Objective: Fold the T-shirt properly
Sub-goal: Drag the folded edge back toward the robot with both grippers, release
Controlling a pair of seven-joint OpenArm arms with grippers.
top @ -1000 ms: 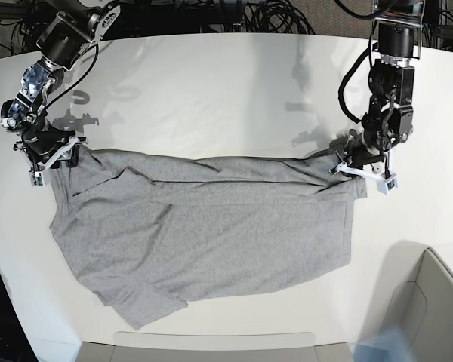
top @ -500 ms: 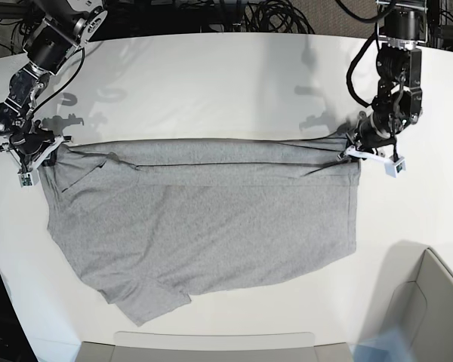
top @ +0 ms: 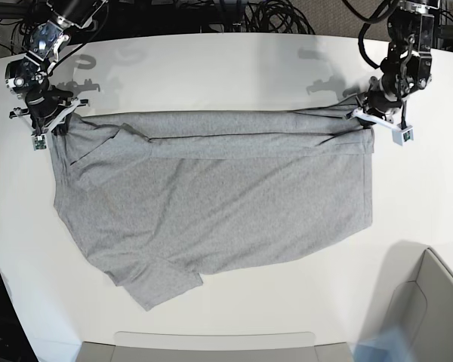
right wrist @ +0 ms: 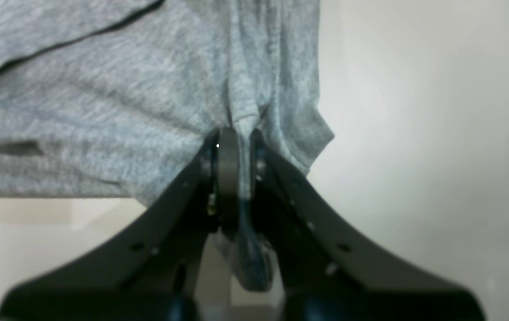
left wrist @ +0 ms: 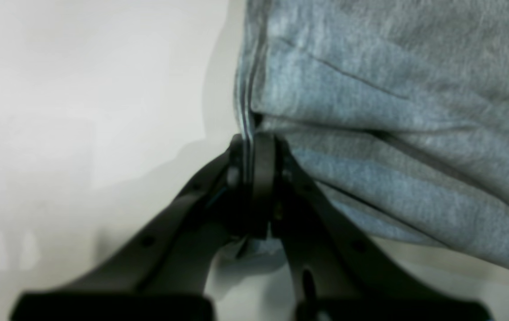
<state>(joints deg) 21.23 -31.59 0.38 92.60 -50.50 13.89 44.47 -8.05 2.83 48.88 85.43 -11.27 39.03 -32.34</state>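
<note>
- Pinching the far corners of the T-shirt [top: 211, 204], both grippers are clamped on grey cloth.
- Left gripper [top: 371, 118] grips bunched fabric at the base view's right; right gripper [top: 47, 121] grips the opposite corner.
- Between them the top edge runs taut, with long folds beneath.
- The rest lies spread on the white surface [top: 226, 75], one sleeve pointing toward the near edge.
</note>
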